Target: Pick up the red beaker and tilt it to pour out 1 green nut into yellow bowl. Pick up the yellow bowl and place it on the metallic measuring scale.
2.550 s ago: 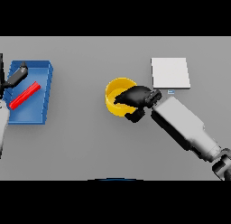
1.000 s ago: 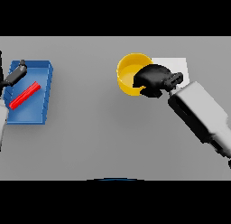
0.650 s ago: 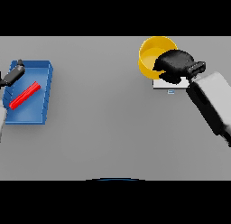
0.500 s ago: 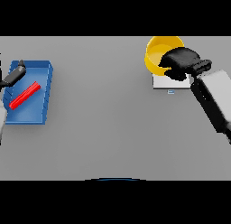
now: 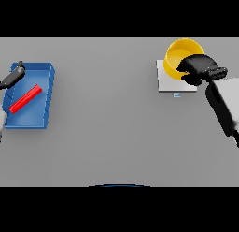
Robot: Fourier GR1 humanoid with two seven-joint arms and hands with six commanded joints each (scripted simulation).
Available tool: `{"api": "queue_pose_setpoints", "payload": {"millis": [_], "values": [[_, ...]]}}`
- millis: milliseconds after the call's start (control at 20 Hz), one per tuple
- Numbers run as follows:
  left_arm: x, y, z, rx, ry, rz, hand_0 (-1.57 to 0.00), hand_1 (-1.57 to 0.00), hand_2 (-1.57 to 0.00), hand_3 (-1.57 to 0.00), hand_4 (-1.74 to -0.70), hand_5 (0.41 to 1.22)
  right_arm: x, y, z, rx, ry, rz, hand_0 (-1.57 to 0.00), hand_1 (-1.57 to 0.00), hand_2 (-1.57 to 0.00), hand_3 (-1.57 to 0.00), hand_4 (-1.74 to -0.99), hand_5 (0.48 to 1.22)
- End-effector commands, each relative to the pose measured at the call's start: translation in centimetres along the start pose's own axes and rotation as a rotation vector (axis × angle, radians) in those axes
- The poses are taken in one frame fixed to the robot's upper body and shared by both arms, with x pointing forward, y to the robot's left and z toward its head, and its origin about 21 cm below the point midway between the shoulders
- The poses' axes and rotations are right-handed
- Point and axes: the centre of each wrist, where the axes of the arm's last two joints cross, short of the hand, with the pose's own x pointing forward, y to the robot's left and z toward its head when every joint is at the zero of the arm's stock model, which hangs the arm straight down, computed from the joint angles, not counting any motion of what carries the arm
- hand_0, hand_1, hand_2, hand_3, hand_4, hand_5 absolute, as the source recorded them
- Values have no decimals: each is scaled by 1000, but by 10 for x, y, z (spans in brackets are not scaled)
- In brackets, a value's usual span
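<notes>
The yellow bowl [image 5: 177, 55] is at the far right, over the back of the metallic measuring scale [image 5: 167, 81], a pale square plate. My right hand [image 5: 198, 68] is curled round the bowl's near right rim and hides that side. Whether the bowl rests on the scale or hangs just above it I cannot tell. The red beaker [image 5: 25, 99] lies on its side in a blue tray [image 5: 43, 77] at the far left. My left hand [image 5: 13, 76] shows at the tray's back left corner, fingers straight, holding nothing. No green nut is visible.
The blue tray's walls rise round the beaker at the left edge. A small label [image 5: 177, 95] sticks out from the scale's front edge. Grey table [image 5: 107, 114] spreads between tray and scale.
My right hand has carried the yellow bowl from the table's middle to the right and back, over the scale. In the last half second it moved a little further right. Left hand unchanged.
</notes>
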Motion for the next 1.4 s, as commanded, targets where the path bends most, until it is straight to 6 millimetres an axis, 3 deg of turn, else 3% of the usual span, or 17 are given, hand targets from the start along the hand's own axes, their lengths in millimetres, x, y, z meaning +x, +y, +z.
{"api": "queue_pose_setpoints", "payload": {"millis": [0, 250, 350, 400, 500, 550, 700, 850, 1050, 1350], "values": [[-2, -1, 1, -7, 3, -2, 1, 1, 1, 1, -722, 678, 0, 4, -2, 0, 6, -11, -1571, -1571, -1396, -1346, -1741, 1221], [1, -2, -1, -3, 0, -5, 1, 1, 1, 1, -723, 671, -2, 13, -7, 7, -24, -48, -1556, -1571, -1338, -1436, -1741, 1221], [1, -6, 1, -10, -2, -6, 1, 1, 1, 1, -722, 668, -4, 16, -7, 10, -26, -58, -1464, -1571, -1335, -1451, -1741, 1221], [3, -5, 1, -9, -5, -3, 1, 1, 1, 1, -724, 667, -5, 15, -8, 8, -22, -53, -1448, -1501, -1382, -1390, -1734, 1221], [-3, -4, -2, -5, 12, -11, 1, 1, 1, 1, -724, 671, -3, 12, -8, 10, -21, -58, -1492, -1484, -1450, -1097, -1737, 1221], [-1, -2, -4, -5, 10, -6, 1, 1, 1, 1, -722, 671, -4, 12, -7, 17, -28, -66, -1439, -1337, -1286, -990, -1688, 1221], [2, -3, -5, -10, 1, -7, 1, 1, 1, 1, -719, 667, 0, 15, -9, 35, -16, -43, -792, -705, -782, -723, -1609, 1029], [-1, -8, -4, -19, -3, 1, 1, 1, 1, 1, -721, 663, 1, 8, -11, 55, -29, -3, -405, -360, -464, -552, -1567, 929], [2, -7, -5, -11, 5, -4, 1, 1, 1, 1, -722, 664, 2, 11, -11, 53, -69, -6, -165, -147, -195, -394, -1546, 856], [-1, -5, -6, -6, 9, -13, 1, 1, 1, 1, -722, 664, -4, 11, -11, 51, -40, -24, -43, -38, -50, -219, -1509, 774]]}}
